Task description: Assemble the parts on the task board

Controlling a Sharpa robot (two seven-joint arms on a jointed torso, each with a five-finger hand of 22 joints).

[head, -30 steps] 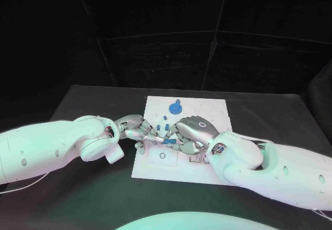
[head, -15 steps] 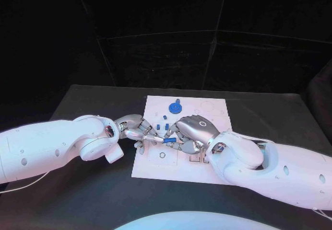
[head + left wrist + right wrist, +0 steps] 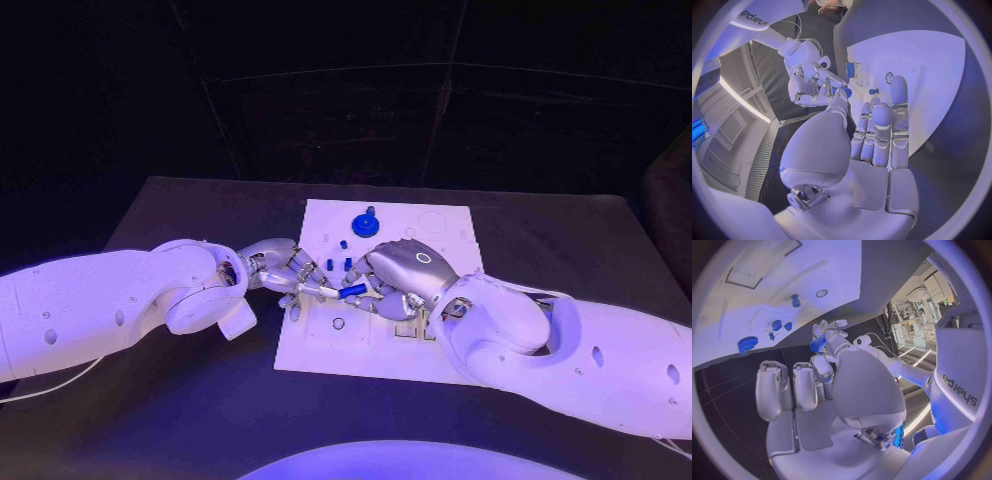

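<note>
Hands are meeting over the middle of the task board (image 3: 378,352), the white plate lying on the black surface (image 3: 173,215). A small blue peg (image 3: 352,291) is sitting between them, just above the board's centre. The right hand (image 3: 401,275) is pinching one end of it between thumb and a fingertip, as the right wrist view is making plain (image 3: 819,344). The left hand (image 3: 283,277) is reaching in with its fingertips at the peg's other end, but whether it is gripping or only touching I cannot tell.

Judging by its look, the peg is a light, rigid plastic piece, smooth and probably slippery against metal fingertips. It is likely to twist or pop out if squeezed off-centre. Taking it across its short width, near the middle, seems safest, leaving the end free for seating in a hole.

The head view is laying out the board as a whole: a blue gear (image 3: 366,225) with a knob is standing near the far edge, and smaller blue parts (image 3: 336,262) are resting just beyond the hands. It is showing the peg itself between the fingertips. The right wrist view is looking along the palm and showing the contact with the peg, plus the gear (image 3: 747,344). The left wrist view is showing the left hand's (image 3: 879,130) fingers lying straight and close together, with the right hand (image 3: 814,85) beyond them.
</note>
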